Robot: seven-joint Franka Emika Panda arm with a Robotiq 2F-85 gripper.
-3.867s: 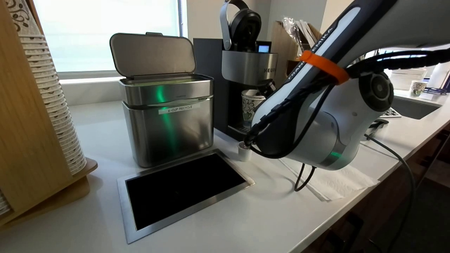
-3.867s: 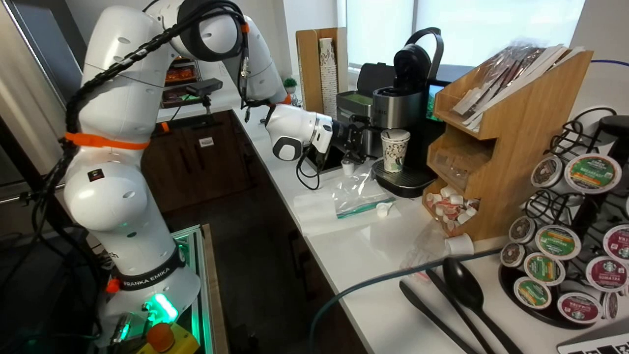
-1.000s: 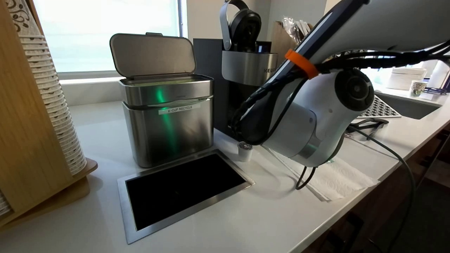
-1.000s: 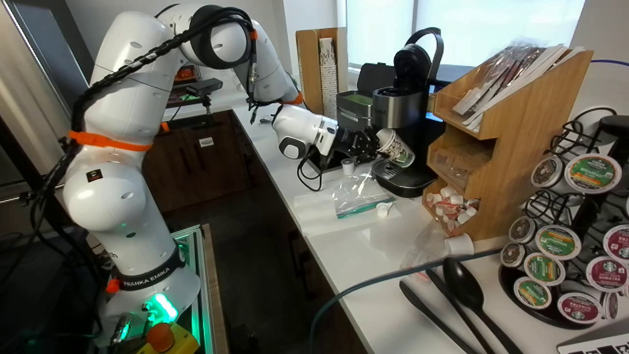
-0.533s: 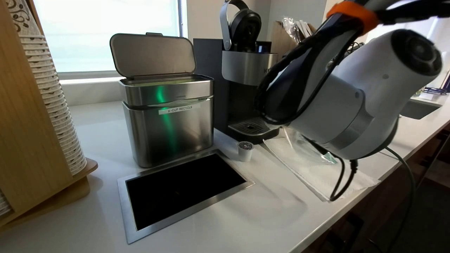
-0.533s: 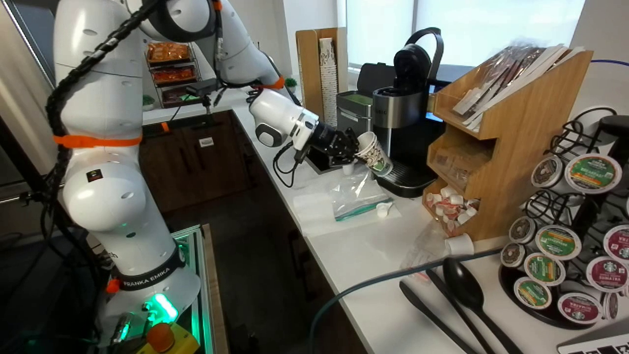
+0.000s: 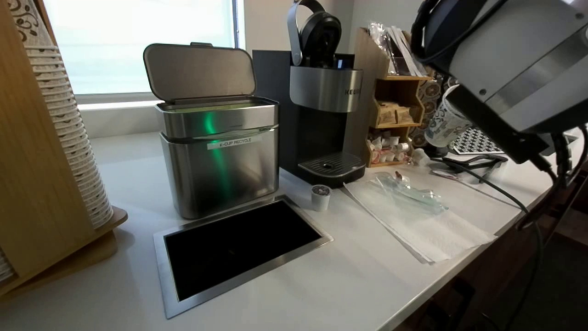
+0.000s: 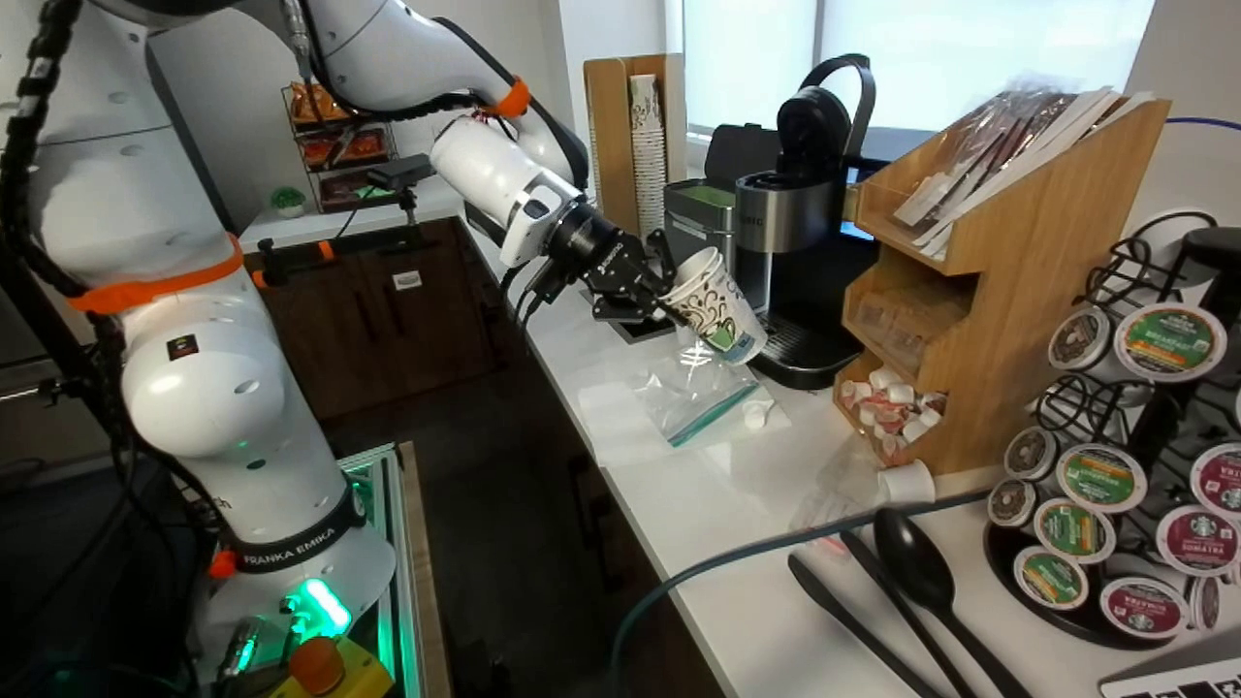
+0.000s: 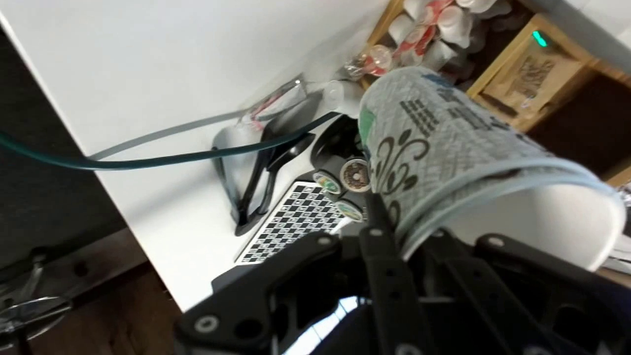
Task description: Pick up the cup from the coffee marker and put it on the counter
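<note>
Wrist view: the tool [image 9: 404, 235] grips the tilted cup [image 9: 443, 135], a second cup [image 9: 540, 222] nested inside.

A patterned cup [image 8: 719, 308] slants above the counter [image 7: 349, 271].

I register these quantities: coffee machine [image 7: 326, 89], one; steel bin [image 7: 223, 163], one; wooden racks [image 8: 1028, 271], two; checkered board [image 9: 296, 222], one; zip bag [image 8: 690, 393], one; steel-framed inset [image 7: 243, 246], one; rims [image 9: 453, 209] on the cup [image 9: 443, 140] in my claw [image 9: 406, 231], two.

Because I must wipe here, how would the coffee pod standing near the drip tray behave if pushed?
The coffee pod probably tips easily, standing on its narrower end. Once fallen, it may roll on its round side.
</note>
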